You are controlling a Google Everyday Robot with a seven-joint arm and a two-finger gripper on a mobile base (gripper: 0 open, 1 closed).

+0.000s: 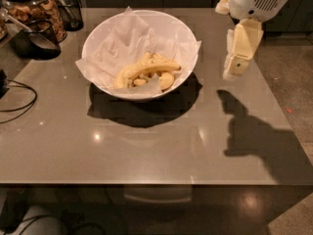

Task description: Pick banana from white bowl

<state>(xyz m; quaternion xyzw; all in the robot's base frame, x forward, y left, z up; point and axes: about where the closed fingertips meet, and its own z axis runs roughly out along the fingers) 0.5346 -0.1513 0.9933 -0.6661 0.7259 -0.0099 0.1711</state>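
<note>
**Gripper Hung Off to the Right, Banana Lay in the Bowl**

From my station I saw the gripper (pixel 233 73) hanging above the right side of the grey table (pixel 146 151), pointed downward beneath the arm's rounded white housing (pixel 259 1). It was well apart from the white bowl (pixel 183 33), with a strip of bare tabletop between them. I could not tell whether the gripper was parted or closed, and it carried nothing that I could make out. Its dark shadow (pixel 254 136) fell on the table nearer to me, toward the right edge.

The banana (pixel 149 66) lay inside the white bowl, low against the near wall. It was long and curved, speckled brown, and stretched roughly left to right. It rested on the crumpled white paper (pixel 117 45) lining the bowl; the paper spilled over the rim at the left and the right. Shorter, paler pieces of banana (pixel 166 80) sat just beneath and beside it, touching it. A fold of the paper covered part of that pile at the front.

The bowl itself stood toward the back of the table, left of centre, and cast a wide shadow on its near side. At the far left corner stood a glass jar (pixel 41 9) of brown snacks, with a dark cup (pixel 36 38) just in front of it. A black cable (pixel 19 102) looped over the left edge.
</note>
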